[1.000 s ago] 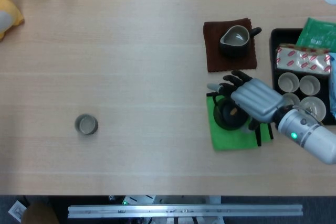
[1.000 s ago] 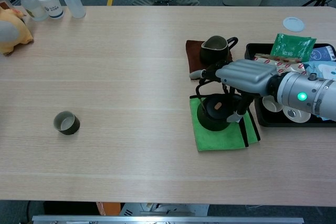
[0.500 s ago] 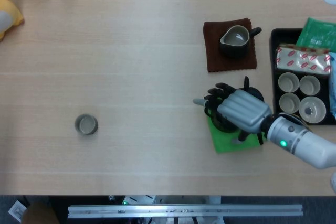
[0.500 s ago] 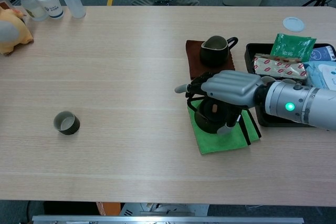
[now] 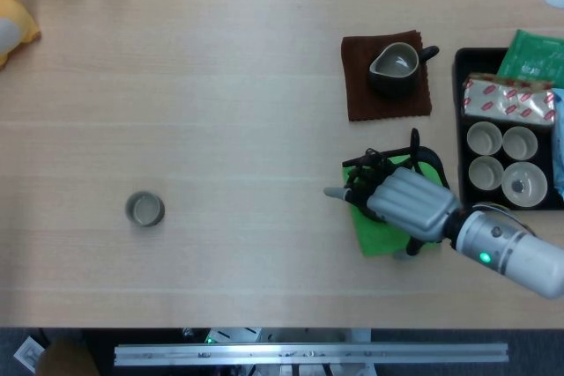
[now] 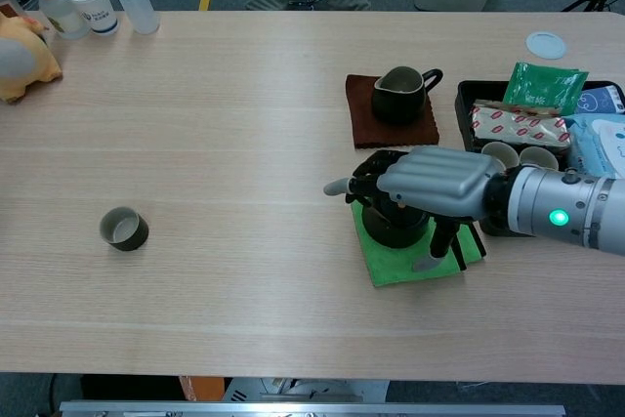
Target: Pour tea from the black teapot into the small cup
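R hand (image 6: 430, 186) hung over black teapot (image 6: 394, 225) on green cloth (image 6: 391, 261), grip unclear, one finger out; small cup (image 6: 123, 229) far left w/ bare table (image 6: 254, 144) between.

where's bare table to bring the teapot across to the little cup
Bare wood runs from the green cloth left to the small cup, and along the near edge. It is crowded on the right: brown mat, black tray, and the right hand over the teapot.
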Motion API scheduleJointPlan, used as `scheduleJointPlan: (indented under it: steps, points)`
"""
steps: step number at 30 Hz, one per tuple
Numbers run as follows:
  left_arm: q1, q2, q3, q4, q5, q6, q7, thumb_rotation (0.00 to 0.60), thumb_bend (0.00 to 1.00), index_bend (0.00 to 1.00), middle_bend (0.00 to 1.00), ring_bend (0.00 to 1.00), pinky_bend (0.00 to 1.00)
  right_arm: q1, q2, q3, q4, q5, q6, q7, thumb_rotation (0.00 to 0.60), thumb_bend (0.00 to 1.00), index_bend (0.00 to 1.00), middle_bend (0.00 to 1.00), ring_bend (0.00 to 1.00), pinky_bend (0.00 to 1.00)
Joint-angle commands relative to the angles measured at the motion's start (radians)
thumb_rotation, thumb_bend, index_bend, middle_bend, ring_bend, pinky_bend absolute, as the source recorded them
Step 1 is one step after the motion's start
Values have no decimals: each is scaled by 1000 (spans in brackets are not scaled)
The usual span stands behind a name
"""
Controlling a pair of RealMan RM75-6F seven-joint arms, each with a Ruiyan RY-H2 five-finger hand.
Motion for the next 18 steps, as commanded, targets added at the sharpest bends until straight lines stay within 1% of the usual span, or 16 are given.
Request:
scheduleJointPlan:
  steps: [1, 7, 12, 18]
  points:
    - [-1, 0, 0, -1, 0, -3, 1, 600, 278, 226, 289, 283, 206, -7, 4, 2, -1, -13, 13, 15, 600, 0, 40, 203, 76, 53]
    - [-2, -1, 0, -5, 6, 0, 1, 600, 278, 226, 289, 283, 205, -8, -19, 36, 24, 1, 33, 33, 600, 0, 40, 203, 76, 52]
    - [0, 3, 2, -4, 7, -1, -4, 600, 278, 226, 289, 283, 206, 2, -48, 62, 61, 54, 37, 6, 600, 0, 40, 204, 75, 52]
    - [2, 7, 3, -3, 1, -5, -10, 600, 278, 226, 289, 283, 206, 2, -54, 60, 76, 116, 46, -45, 600, 0, 40, 203, 76, 53]
